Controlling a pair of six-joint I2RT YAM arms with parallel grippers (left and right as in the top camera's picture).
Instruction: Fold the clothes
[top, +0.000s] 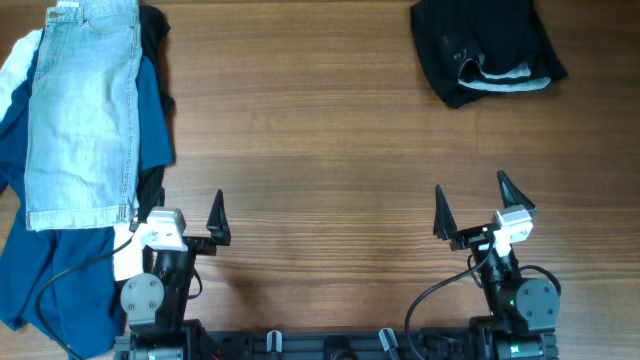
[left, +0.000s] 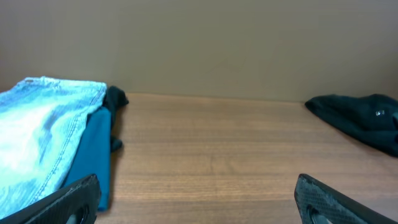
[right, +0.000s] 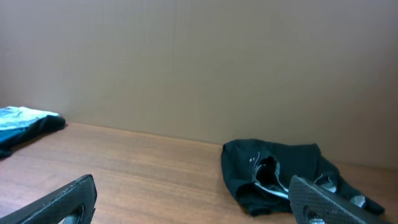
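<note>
Denim shorts (top: 82, 110) lie in the upper left of the overhead frame on a navy garment (top: 50, 280) and a white garment (top: 18, 65). Their long axis runs top to bottom, waistband at the top edge, hems just beside the left claw (top: 178, 215), so that arm is judged the nearer. The right claw (top: 470, 195) faces a black garment (top: 485, 45) in the upper right, well apart across the counter (top: 320, 150). Both claws stand wide, holding nothing. No brand or writing can be read.
</note>
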